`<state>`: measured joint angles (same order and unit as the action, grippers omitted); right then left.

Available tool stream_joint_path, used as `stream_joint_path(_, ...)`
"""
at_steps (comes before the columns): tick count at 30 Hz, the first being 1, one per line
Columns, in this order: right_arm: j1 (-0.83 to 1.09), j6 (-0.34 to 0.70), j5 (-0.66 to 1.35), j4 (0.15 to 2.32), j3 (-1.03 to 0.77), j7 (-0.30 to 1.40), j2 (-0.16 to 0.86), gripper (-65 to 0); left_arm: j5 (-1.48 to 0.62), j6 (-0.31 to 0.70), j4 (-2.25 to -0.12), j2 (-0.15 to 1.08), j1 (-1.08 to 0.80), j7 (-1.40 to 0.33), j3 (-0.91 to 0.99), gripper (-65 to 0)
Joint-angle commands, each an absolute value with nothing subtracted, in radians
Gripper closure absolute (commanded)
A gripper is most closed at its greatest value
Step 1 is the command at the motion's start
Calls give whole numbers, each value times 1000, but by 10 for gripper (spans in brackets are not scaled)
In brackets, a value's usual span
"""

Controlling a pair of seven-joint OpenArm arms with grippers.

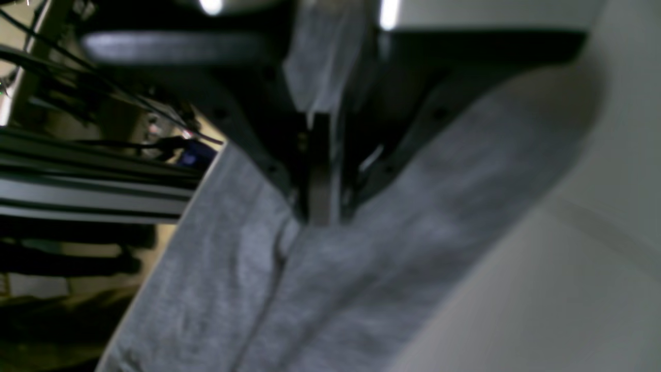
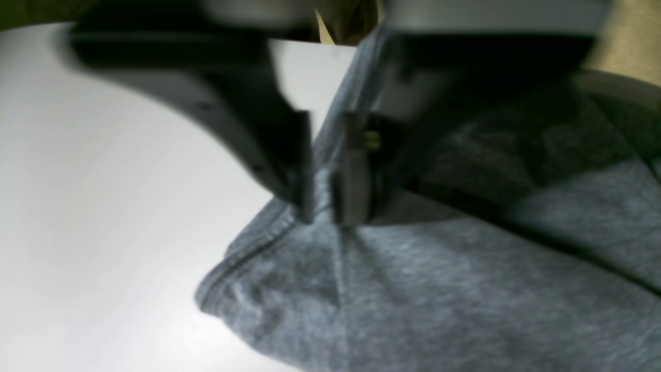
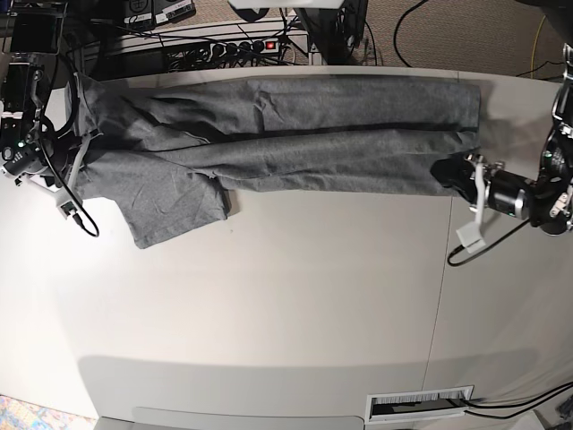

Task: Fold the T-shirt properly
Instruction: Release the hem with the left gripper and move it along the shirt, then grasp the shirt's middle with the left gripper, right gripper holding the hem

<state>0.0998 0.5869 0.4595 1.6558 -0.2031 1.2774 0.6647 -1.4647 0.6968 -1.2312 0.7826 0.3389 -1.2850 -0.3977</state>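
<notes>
The grey T-shirt [image 3: 286, 125] lies stretched as a long folded band along the far side of the white table [image 3: 269, 296], with one sleeve [image 3: 175, 210] spread toward the front. Above its right end my left gripper [image 3: 445, 170] moves empty. The left wrist view shows that gripper [image 1: 317, 217] with its jaws together and T-shirt cloth [image 1: 361, 268] beyond them. My right gripper [image 3: 76, 148] is at the band's left end. In the right wrist view its fingertips [image 2: 325, 212] stand slightly apart, and the stitched edge of the T-shirt [image 2: 439, 289] runs through the gap.
A power strip [image 3: 233, 45] and cables line the back edge of the table. A white slotted vent [image 3: 421, 405] sits at the front edge. Metal frame rails [image 1: 77, 191] and wires show beyond the table in the left wrist view.
</notes>
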Motion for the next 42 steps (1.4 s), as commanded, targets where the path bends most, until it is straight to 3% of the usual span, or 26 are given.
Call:
stream_joint_path(1, 86, 584, 455, 1668, -217, 1255, 691, -184, -1484, 698, -1242, 789, 351, -1286, -388, -25)
stream_joint_path(19, -22, 583, 444, 1667, -251, 1146, 690, -202, -1484, 698, -1242, 745, 177, -1278, -388, -25)
stream_joint_path(25, -36, 583, 336, 1660, -251, 1002, 678, -202, -1484, 698, -1242, 745, 177, -1183, -388, -25)
stream_joint_path(32, -113, 584, 331, 1461, -250, 780, 601, -202, -1294, 698, -1242, 745, 177, -1042, -388, -25)
stream_joint_path(42, -295, 587, 322, 1215, -207, 702, 515, -202, -1293, 698, -1242, 745, 177, -1038, -388, -25)
